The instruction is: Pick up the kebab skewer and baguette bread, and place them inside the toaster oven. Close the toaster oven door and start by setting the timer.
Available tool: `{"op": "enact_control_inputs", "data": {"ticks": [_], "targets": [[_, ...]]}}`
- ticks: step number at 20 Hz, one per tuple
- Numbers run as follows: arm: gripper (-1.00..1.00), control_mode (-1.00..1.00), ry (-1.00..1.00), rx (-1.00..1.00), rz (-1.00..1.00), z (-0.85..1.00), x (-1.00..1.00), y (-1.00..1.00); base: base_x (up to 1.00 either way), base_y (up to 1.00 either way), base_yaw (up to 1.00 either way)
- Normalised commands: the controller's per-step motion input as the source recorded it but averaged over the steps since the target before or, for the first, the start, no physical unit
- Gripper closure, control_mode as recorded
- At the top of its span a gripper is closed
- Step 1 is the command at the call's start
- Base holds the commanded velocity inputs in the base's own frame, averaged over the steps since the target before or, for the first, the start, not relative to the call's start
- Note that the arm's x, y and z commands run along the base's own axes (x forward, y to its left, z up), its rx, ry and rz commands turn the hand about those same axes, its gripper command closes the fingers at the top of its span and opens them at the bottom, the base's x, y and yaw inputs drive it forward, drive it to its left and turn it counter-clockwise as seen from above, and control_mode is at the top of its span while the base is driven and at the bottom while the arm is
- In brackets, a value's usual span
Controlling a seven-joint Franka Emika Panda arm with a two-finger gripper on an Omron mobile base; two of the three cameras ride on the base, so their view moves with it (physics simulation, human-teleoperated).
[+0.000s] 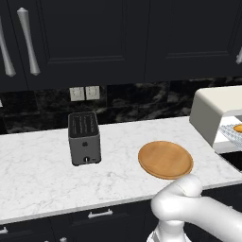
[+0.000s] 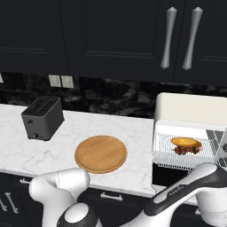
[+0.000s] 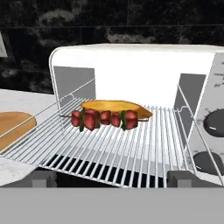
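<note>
The cream-white toaster oven (image 3: 131, 57) stands open right in front of my gripper (image 3: 111, 178), whose fingertips (image 3: 43, 178) sit wide apart and open with nothing between them. On the wire rack (image 3: 131, 144) lies the kebab skewer (image 3: 105, 118), and the golden baguette bread (image 3: 114, 105) lies just behind it, touching it. The toaster oven door hangs folded down under the rack, its dark glass showing through the wires. Two grey knobs (image 3: 214, 124) sit on the right panel. From the right base view, the oven (image 2: 190, 108) holds the baguette (image 2: 185, 142) and the skewer (image 2: 188, 150).
A round wooden plate (image 2: 100, 153) lies on the marble counter left of the oven. A dark grey slot toaster (image 2: 42, 117) stands further left near the backsplash. Black upper cabinets hang above. My white arm (image 2: 186, 188) reaches across the counter's front edge.
</note>
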Motion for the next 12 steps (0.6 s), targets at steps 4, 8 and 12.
{"op": "enact_control_inputs", "data": {"ticks": [4, 8, 12], "targets": [[-1.00, -1.00, 0.00, 0.00, 0.00, 0.00, 0.01, 0.28, 0.00, 0.00, 0.00], [-1.00, -1.00, 0.00, 0.11, -0.02, -0.03, -0.01, 0.31, 0.00, 0.00, 0.00], [-1.00, -1.00, 0.00, 0.15, -0.09, -0.17, 0.00, 0.34, 0.00, 0.00, 0.00]]}}
